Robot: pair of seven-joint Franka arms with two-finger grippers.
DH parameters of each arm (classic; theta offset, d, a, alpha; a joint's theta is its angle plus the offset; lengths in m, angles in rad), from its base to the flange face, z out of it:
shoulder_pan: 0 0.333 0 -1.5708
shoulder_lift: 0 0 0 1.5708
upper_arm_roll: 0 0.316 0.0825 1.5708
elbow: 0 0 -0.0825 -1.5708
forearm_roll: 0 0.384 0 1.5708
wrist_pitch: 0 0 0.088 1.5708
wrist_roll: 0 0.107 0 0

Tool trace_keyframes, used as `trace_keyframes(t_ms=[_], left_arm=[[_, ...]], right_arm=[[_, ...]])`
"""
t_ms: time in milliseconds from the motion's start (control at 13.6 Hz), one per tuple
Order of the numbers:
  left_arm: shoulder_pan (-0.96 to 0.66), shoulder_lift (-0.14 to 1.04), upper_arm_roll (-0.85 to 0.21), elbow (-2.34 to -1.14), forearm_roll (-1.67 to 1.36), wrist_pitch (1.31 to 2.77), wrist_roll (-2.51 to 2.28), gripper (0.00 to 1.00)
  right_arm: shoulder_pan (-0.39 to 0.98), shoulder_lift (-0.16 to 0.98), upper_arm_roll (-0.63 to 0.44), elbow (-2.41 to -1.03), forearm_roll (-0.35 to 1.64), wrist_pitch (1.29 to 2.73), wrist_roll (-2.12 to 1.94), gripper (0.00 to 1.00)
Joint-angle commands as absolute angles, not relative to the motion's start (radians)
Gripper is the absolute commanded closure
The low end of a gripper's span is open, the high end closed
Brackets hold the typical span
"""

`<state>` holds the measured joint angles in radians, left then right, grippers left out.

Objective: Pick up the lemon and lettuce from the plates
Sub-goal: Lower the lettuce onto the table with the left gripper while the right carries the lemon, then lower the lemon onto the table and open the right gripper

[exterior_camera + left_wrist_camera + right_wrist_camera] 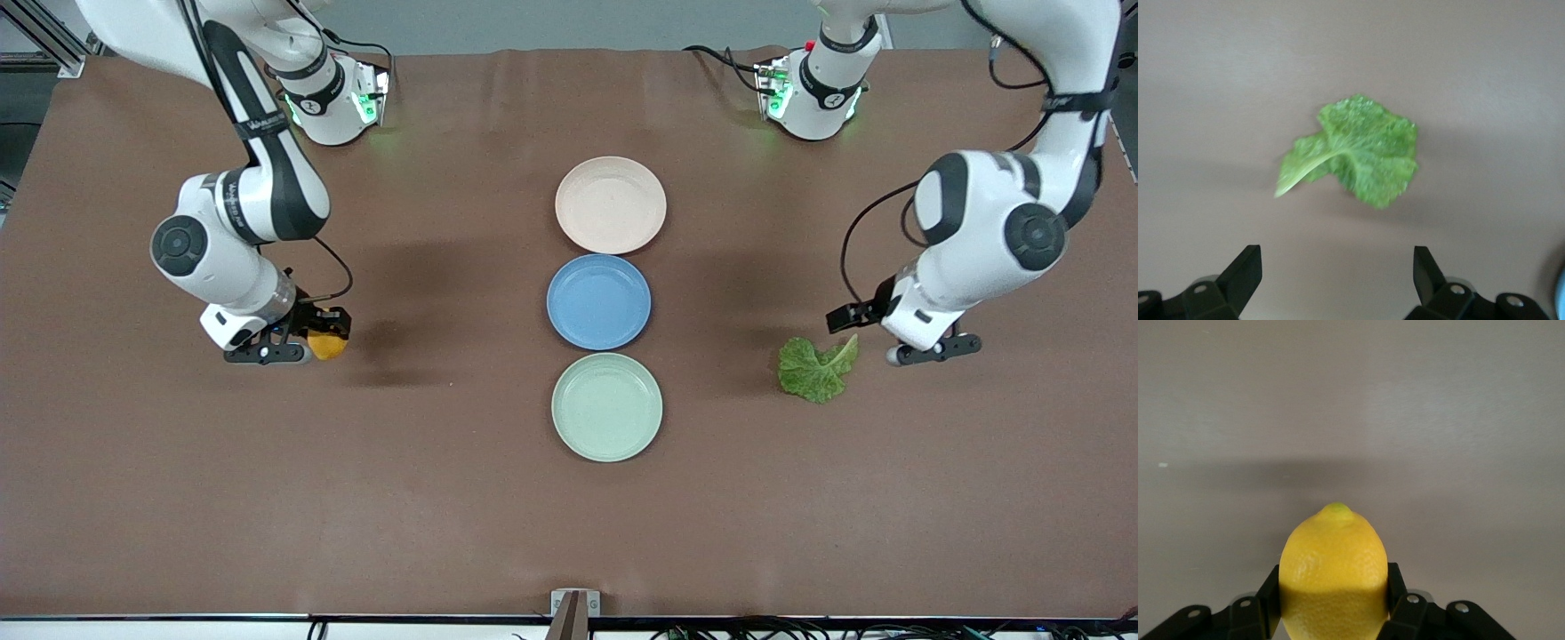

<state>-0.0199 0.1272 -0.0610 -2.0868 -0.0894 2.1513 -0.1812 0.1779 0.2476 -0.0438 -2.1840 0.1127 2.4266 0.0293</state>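
All three plates are bare — the lemon (1333,577) is clamped in the right gripper (307,342) toward the right arm's table edge, while the lettuce leaf (815,365) is lain loose on the cloth near the left arm's edge, below the wide-open left gripper (1338,280).

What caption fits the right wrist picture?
Right claw shut on the lemon above the brown table.

Three plates (610,204) line the middle of the bench (444,498) (the only obstacles there). Open bench surrounds the lettuce (815,367), lying free below the spread left claw (1337,280).
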Motion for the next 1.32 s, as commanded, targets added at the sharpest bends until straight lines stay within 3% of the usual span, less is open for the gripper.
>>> trace_keyframes(t_ms=[0, 221, 662, 882, 1250], left_arm=[[0.024, 0.0, -0.063, -2.013, -0.069, 1.925, -0.101, 0.0], [0.046, -0.003, -0.061, -1.827, -0.069, 1.711, -0.1, 0.0], [0.051, -0.063, -0.06, -1.634, -0.071, 1.537, -0.103, 0.0], [0.054, -0.04, -0.063, -1.562, -0.074, 1.531, -0.117, 0.0], [0.049, -0.035, -0.069, -1.549, -0.078, 1.529, -0.111, 0.0]], right_arm=[[0.095, 0.319, -0.021, -2.192, 0.121, 2.514, -0.111, 0.98], [0.08, 0.393, -0.021, -2.175, 0.123, 2.572, -0.144, 0.97], [0.071, 0.431, -0.021, -2.138, 0.123, 2.572, -0.153, 0.97], [0.071, 0.436, -0.02, -2.14, 0.126, 2.572, -0.153, 0.95], [0.081, 0.448, -0.017, -2.137, 0.133, 2.577, -0.15, 0.93]])
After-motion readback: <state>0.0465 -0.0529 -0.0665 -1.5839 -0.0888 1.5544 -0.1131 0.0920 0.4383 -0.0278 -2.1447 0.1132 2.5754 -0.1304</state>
